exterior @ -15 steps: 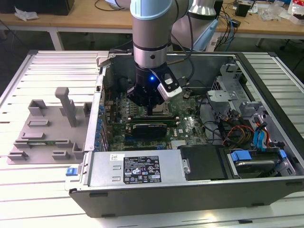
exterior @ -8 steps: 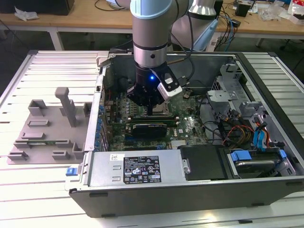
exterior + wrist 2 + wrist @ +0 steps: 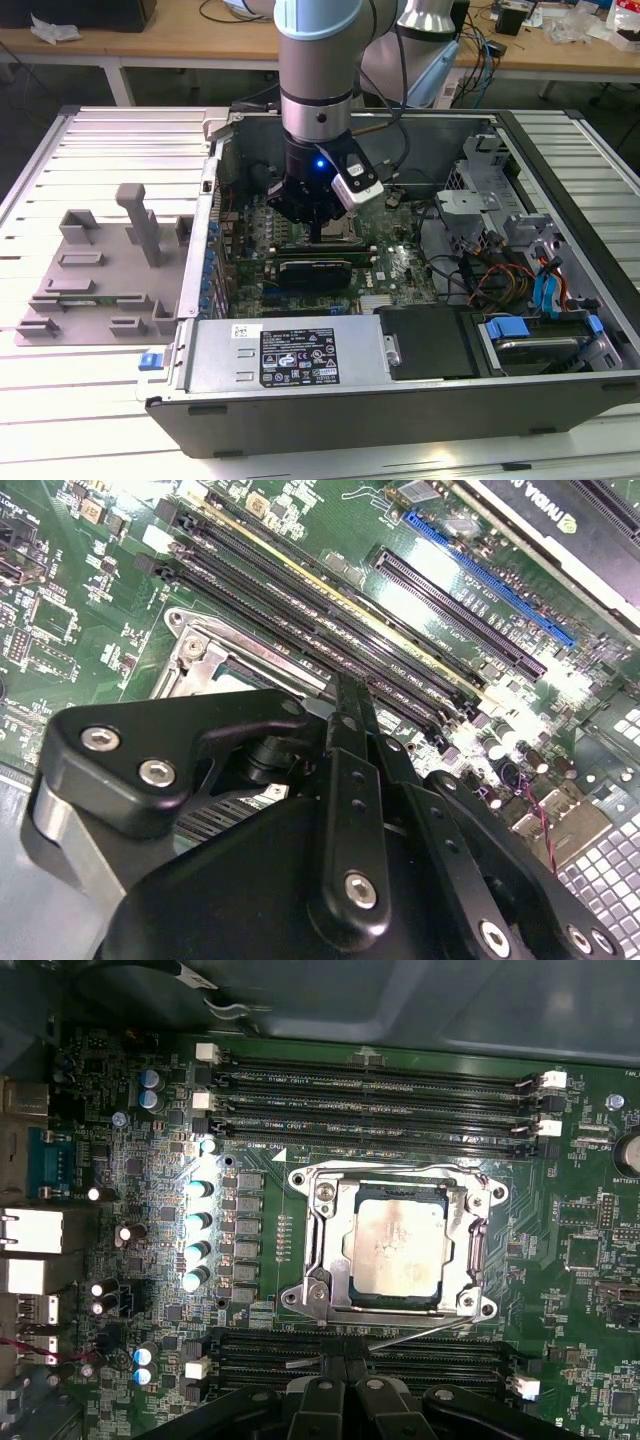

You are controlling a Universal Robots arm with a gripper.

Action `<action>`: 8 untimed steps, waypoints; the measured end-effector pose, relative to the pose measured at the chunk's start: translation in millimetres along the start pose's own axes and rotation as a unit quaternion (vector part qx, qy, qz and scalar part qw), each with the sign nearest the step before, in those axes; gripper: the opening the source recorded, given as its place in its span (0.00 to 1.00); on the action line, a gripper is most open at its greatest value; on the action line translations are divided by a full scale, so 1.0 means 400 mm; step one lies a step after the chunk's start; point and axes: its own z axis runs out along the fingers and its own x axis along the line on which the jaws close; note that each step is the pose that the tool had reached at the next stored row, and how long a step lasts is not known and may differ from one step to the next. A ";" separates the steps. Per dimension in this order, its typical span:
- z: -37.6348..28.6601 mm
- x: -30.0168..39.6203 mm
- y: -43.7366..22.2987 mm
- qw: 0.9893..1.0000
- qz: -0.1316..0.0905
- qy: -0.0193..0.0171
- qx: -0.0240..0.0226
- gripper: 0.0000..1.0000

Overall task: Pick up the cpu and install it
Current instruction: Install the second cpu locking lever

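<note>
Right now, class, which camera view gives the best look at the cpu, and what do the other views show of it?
The first wrist view: the cpu faces the camera, seated inside the metal socket frame. In the second wrist view the gripper's body hides most of the socket, leaving a corner. In the exterior view the gripper hangs over that spot.

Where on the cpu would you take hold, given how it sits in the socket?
Probably from straight above, by two opposite edges of its silver top plate. The cpu lies flat inside the socket frame, whose metal rails hem in its sides, so no sideways approach looks open. The gripper hangs above the board.
</note>
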 end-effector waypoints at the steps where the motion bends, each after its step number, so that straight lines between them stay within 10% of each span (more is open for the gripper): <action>1: 0.000 0.000 0.000 1.000 0.000 0.000 0.000 0.11; 6: -0.001 0.001 -0.010 1.000 0.000 0.000 -0.004 0.11; 8: -0.001 0.009 -0.018 1.000 0.001 -0.004 -0.012 0.11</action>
